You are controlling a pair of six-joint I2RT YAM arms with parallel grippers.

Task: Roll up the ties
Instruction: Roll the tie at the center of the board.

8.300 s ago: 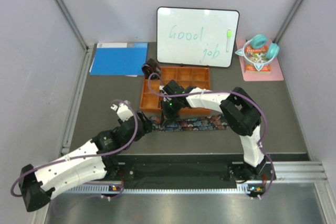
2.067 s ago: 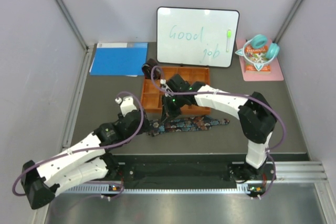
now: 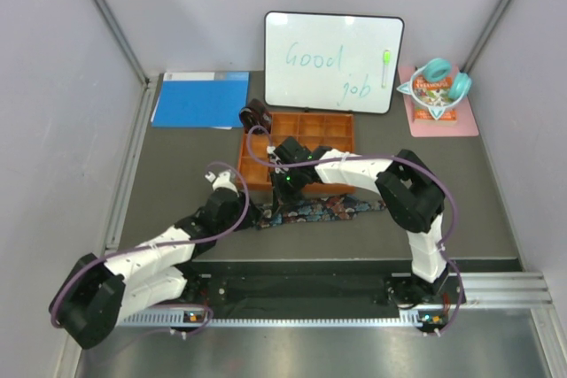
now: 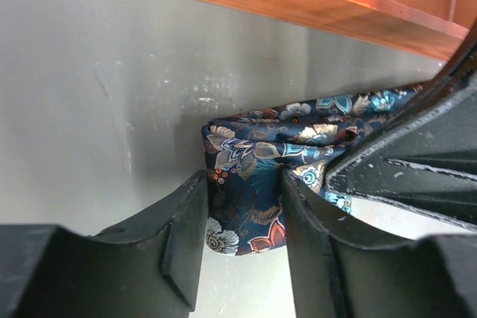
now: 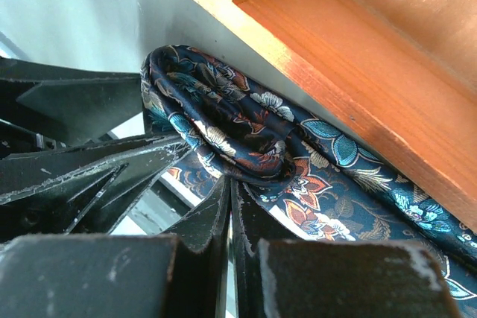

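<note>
**Floral tie** (image 3: 330, 207): flat on the table (image 3: 177, 161), just near of the orange tray (image 3: 306, 115). Its left end is wound into a small coil (image 4: 250, 173).
**Left gripper** (image 4: 244, 193): jaws clasp the coil's sides.
**Right gripper** (image 5: 227, 193): closed, tip at the coil's core.
**Handling:** keep the edges flush and the grip snug. Roll rightward, clear of the tray wall.

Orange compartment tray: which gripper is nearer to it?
Right. The right gripper, shut, is at the rolled floral tie, close beside the orange tray; the left gripper flanks that roll from the side away from the tray.
</note>
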